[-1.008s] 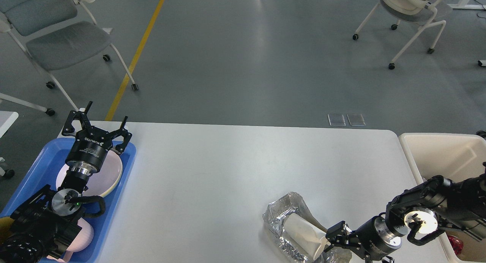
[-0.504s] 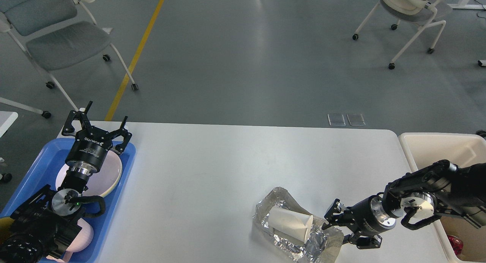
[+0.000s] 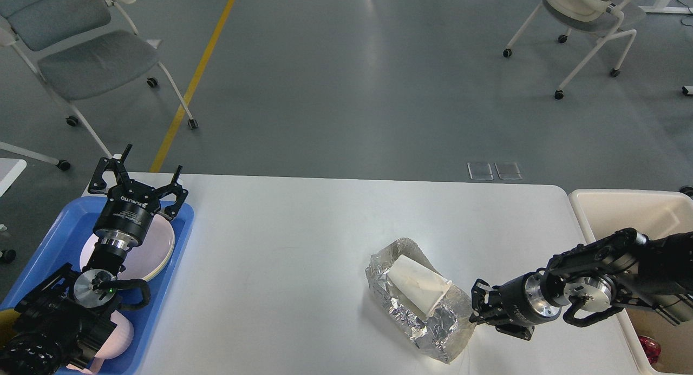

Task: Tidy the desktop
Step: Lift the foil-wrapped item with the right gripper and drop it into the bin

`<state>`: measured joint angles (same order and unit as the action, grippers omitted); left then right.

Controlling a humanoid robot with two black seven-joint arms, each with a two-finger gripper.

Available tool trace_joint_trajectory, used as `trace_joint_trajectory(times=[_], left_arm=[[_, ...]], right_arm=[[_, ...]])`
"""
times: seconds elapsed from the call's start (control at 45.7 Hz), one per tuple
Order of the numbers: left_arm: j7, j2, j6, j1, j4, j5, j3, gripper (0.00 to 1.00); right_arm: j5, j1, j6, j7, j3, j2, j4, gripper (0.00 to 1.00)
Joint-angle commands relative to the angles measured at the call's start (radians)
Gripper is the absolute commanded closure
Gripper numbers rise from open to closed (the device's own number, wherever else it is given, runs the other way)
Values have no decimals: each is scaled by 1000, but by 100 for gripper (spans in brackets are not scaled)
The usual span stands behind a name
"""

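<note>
The desktop (image 3: 303, 229) is a wide white-grey tabletop. A crumpled foil tray (image 3: 427, 323) lies on it at the front right, with a white paper cup (image 3: 417, 283) on its side inside. My right gripper (image 3: 477, 306) points left and touches the foil's right edge. Its fingers are dark and close together, and they grip the foil. My left gripper (image 3: 142, 172) is open and empty. It hovers over a white plate (image 3: 157, 250) in the blue tray (image 3: 181, 231) at the left.
A cream bin (image 3: 622, 212) stands off the desktop's right edge, with a red object (image 3: 647, 347) in it. A pink bowl (image 3: 123, 337) sits in the blue tray's near end. Wheeled chairs stand on the floor beyond.
My right gripper has moved forward and looked open half a second ago. The foil with the cup has turned and shifted further back. The left arm has not moved.
</note>
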<state>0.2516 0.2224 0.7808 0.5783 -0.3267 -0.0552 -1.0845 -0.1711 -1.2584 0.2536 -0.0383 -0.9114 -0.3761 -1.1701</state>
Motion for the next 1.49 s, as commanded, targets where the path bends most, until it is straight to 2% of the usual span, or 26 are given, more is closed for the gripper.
trace_joint_trajectory(times=[0.0, 0.088, 0.241, 0.438, 0.569, 0.745, 0.92, 1.117, 1.248, 1.468], left_arm=[[0, 0, 0, 0, 0, 0, 0, 4], [0, 0, 0, 0, 0, 0, 0, 4], [0, 0, 0, 0, 0, 0, 0, 4], [0, 0, 0, 0, 0, 0, 0, 4], [0, 0, 0, 0, 0, 0, 0, 4], [0, 0, 0, 0, 0, 0, 0, 4], [0, 0, 0, 0, 0, 0, 0, 4], [0, 0, 0, 0, 0, 0, 0, 4], [0, 0, 0, 0, 0, 0, 0, 4], [0, 0, 0, 0, 0, 0, 0, 4]], right_arm=[[-1, -27, -2, 0, 0, -10, -5, 100], [-1, -82, 12, -2, 0, -41, -14, 100], [1, -255, 53, 0, -10, -162, -92, 100], [1, -551, 242, 0, -50, -260, -111, 100], [2, -777, 305, 0, -129, -285, -95, 100], [5, -829, 306, 1, -172, -306, -43, 100], [-2, -719, 199, 0, -242, -368, 41, 100], [1, -504, -85, 0, -244, -536, 59, 100], [-2, -351, -261, 0, -239, -596, 69, 100], [-2, -139, -333, 0, -205, -612, 153, 100]])
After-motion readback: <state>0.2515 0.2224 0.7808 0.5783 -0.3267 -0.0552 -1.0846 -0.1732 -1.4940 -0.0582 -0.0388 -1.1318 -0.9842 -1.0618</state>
